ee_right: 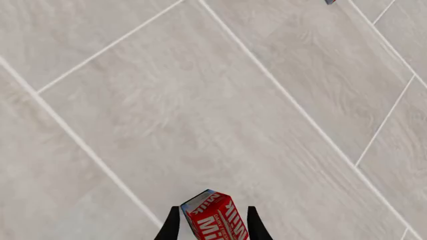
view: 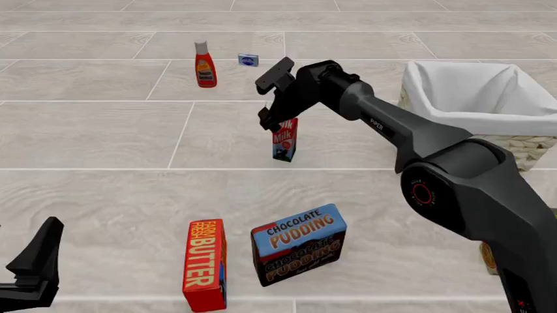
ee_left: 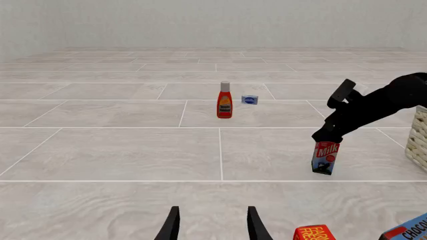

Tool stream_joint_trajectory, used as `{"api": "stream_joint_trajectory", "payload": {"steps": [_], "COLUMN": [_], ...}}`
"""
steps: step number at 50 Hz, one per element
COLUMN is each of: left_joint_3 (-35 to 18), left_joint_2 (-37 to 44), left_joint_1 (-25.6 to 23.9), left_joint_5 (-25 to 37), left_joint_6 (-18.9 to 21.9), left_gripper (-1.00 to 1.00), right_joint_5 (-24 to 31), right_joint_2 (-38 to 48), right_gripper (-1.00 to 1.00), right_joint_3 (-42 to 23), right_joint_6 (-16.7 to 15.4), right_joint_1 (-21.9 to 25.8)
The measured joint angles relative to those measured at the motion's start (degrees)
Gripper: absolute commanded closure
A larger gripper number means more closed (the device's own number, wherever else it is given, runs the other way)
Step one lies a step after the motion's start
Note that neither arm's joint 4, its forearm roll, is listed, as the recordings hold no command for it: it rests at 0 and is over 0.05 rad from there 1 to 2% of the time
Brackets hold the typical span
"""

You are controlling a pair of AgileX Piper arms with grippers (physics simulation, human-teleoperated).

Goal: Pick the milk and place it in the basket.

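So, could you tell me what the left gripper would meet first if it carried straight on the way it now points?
Probably nothing nearby. In its wrist view, the left gripper looks along bare floor. The ketchup bottle stands far ahead, almost in line, so it would likely come first, though depth is unclear. The milk stands well off to one side.

My right gripper (view: 271, 122) covers the milk's (view: 284, 142) gabled top, so I can't see whether my jaws press its sides. The frame cuts off the basket (view: 513, 140) at the right. My left gripper (ee_left: 211, 226) shows only two finger stubs. The small blue packet's (view: 249, 60) print near the far edge is too small to read.
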Motion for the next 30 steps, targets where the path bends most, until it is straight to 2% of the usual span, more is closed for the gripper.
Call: {"api": "stream_joint_trajectory", "payload": {"steps": [19,20,30], "left_joint_3": [0.0,0.0,0.0], "left_joint_2": [0.0,0.0,0.0], "left_joint_1": [0.0,0.0,0.0], "left_joint_5": [0.0,0.0,0.0], "left_joint_6": [0.0,0.0,0.0], "left_gripper": [-1.0,-1.0,-1.0], "right_joint_5": [-1.02,-1.05,-1.19], "right_joint_2": [1.05,1.1,1.05], "right_gripper": [-1.0,1.0,1.0], "right_joint_3": [1.24,1.28,1.08], "right_joint_6": [0.95,0.99,0.67], "right_joint_1": [-0.04,-0.05,-0.29]}}
